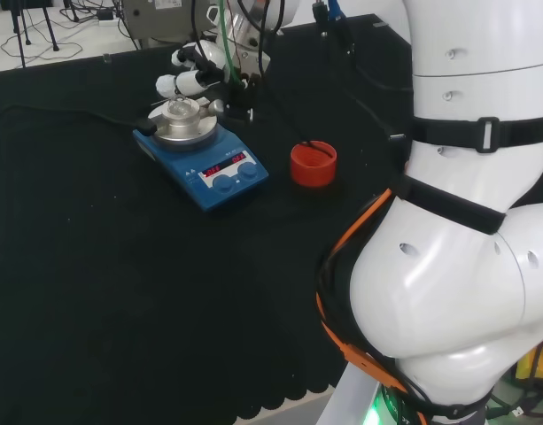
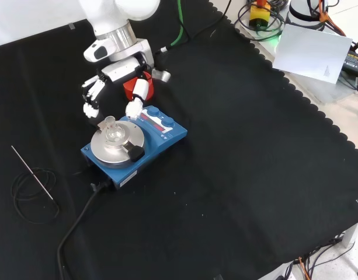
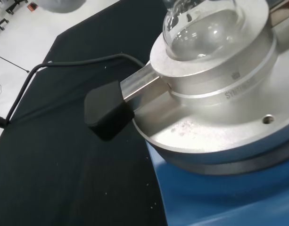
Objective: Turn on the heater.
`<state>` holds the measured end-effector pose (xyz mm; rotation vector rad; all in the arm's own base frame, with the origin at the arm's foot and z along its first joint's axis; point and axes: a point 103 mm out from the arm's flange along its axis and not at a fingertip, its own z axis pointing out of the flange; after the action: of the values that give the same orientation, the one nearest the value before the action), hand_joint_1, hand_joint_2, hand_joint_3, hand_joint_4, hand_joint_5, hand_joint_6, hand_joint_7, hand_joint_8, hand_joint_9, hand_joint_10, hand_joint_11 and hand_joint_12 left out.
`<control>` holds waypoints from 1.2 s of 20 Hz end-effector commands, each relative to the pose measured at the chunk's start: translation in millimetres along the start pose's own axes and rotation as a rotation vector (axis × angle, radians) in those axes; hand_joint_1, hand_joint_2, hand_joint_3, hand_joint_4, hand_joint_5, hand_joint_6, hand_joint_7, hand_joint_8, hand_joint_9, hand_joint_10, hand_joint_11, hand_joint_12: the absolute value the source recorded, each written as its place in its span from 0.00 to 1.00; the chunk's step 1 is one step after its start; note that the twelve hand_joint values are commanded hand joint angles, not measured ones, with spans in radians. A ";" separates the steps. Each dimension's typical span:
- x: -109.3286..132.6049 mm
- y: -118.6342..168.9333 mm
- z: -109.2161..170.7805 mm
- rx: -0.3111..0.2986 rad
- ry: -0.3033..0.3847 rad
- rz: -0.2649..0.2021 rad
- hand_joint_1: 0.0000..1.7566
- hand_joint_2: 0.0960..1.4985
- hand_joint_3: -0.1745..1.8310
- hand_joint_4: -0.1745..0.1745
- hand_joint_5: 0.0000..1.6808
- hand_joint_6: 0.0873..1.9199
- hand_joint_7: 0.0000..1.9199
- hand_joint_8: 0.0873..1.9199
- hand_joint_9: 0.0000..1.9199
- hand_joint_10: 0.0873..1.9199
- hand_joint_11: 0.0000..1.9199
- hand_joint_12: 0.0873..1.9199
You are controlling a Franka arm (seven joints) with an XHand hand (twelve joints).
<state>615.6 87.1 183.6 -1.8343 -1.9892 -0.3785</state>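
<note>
Black cord (image 2: 73, 233) lies nearest in the front view and runs up to the blue heater (image 2: 161, 140), which sits left of the middle of the cloth. On its round metal plate (image 2: 111, 153) rests a clear glass flask (image 2: 114, 133). Just above, the hand (image 2: 135, 96) hangs with fingers loose and holds nothing. One finger should come down on a blue knob (image 2: 156, 111) by the red lights, without bumping the flask. Behind the heater stands a red ring (image 1: 313, 164).

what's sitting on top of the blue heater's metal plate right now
A clear round glass flask sits in a metal block on the heater. The wrist view shows no obvious liquid inside. The plate surface under the block is covered. The hand hovers beside it.
</note>
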 end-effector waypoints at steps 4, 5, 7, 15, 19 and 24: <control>1.6 -46.9 -19.4 0.022 -0.058 0.035 0.35 0.57 0.00 0.46 0.21 0.03 0.15 0.31 0.24 0.34 0.00 0.71; 1.8 -53.7 -20.6 0.021 -0.064 0.037 0.35 0.57 0.00 0.46 0.21 0.03 0.15 0.31 0.24 0.34 0.00 0.72; 2.0 -68.2 -23.2 0.021 -0.086 0.040 0.35 0.57 0.00 0.46 0.21 0.02 0.15 0.31 0.24 0.34 0.00 0.73; -7.6 -127.9 -16.6 0.124 -0.179 0.109 0.51 0.64 0.00 0.46 0.23 0.00 0.26 0.31 0.34 0.30 0.11 0.71; -21.8 -149.3 -8.8 0.197 -0.195 0.156 0.55 0.66 0.00 0.45 0.23 0.00 0.34 0.33 0.40 0.29 0.16 0.70; -36.6 -155.9 -5.7 0.339 -0.257 0.197 0.57 0.68 0.00 0.42 0.23 0.00 0.50 0.38 0.54 0.28 0.27 0.66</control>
<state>474.3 51.9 193.3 -1.9321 -1.9240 0.0432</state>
